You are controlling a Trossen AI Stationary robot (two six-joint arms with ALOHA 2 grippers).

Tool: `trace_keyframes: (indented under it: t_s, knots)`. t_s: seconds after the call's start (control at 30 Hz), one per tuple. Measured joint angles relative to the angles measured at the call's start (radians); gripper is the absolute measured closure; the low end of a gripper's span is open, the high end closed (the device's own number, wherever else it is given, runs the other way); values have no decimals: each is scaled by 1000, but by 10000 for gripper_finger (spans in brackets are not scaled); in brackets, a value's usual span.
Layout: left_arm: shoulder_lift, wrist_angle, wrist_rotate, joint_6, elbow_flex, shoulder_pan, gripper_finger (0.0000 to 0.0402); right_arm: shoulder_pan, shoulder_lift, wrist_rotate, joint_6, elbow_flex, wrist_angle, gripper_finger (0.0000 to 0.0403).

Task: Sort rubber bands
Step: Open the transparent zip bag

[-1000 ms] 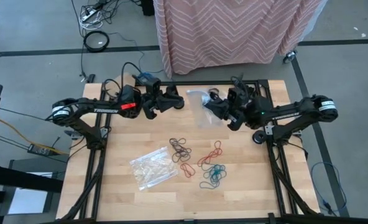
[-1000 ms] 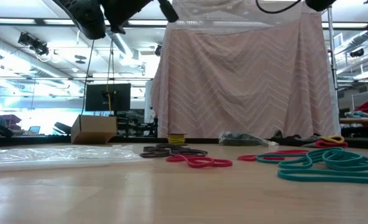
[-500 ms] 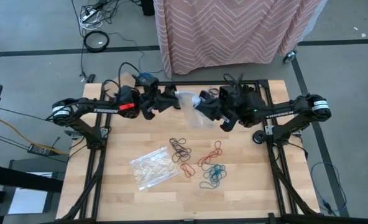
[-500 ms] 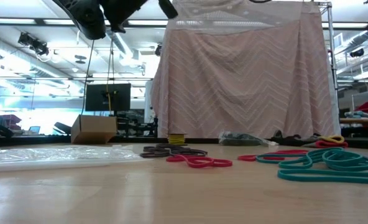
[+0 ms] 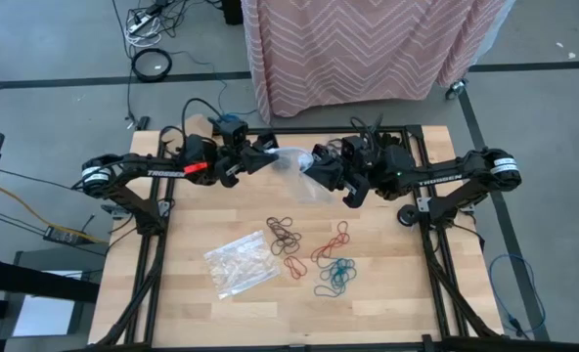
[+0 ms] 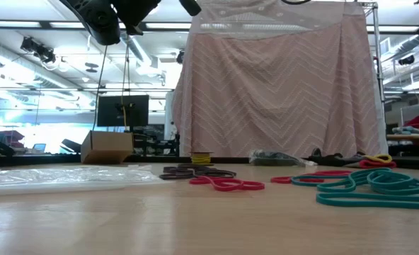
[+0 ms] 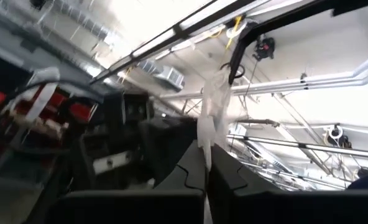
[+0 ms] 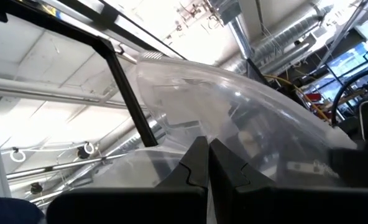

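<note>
Clear plastic bag (image 5: 294,166) hangs stretched between both grippers at upper centre of the high view: left gripper (image 5: 268,154) and right gripper (image 5: 317,164) each pinch an edge, fingers closed. Pull the mouth apart gently, without tearing. Rubber bands (image 5: 314,256) lie loose at lower centre.

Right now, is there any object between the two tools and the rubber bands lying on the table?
Nothing stands on the table between them, but both tools, left and right, are shut on a clear crinkly plastic bag above the thin coloured rubber bands.
</note>
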Motion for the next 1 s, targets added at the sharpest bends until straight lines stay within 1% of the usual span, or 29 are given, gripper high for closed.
trace_keyframes:
  t_s: [0.1, 0.17, 0.27, 0.4, 0.47, 0.57, 0.63, 0.7, 0.83, 0.9, 1.0]
  knots:
    - [0, -39, 16, -6, 0, 6, 398, -12, 0, 0, 1, 0, -4, 403]
    - [-5, -59, 43, -19, 0, 15, 399, -25, -1, -22, 5, 0, -21, 403]
    - [-20, -91, 93, -31, 0, 30, 399, -54, -7, -112, 37, 0, -87, 403]
    - [-71, -125, 124, -32, 0, 62, 400, -89, -13, -231, 92, -1, -203, 403]
    - [-102, -137, 143, -32, 0, 84, 400, -100, -13, -249, 104, -1, -269, 398]
    - [-152, -196, 170, -28, 0, 108, 400, -126, -13, -246, 97, -3, -345, 376]
    - [-191, -270, 181, 3, 0, 115, 400, -150, -13, -232, 95, -21, -334, 353]
    - [-232, -390, 202, 54, 0, 115, 401, -182, -14, -235, 113, -38, -291, 327]
    - [-301, -684, 213, 191, 0, 113, 401, -249, -23, -299, 146, -59, -266, 274]
    - [-332, -835, 210, 261, 0, 113, 401, -265, -24, -323, 137, -59, -268, 257]
    - [-355, -1049, 204, 355, 0, 113, 401, -269, -25, -335, 100, -59, -288, 249]
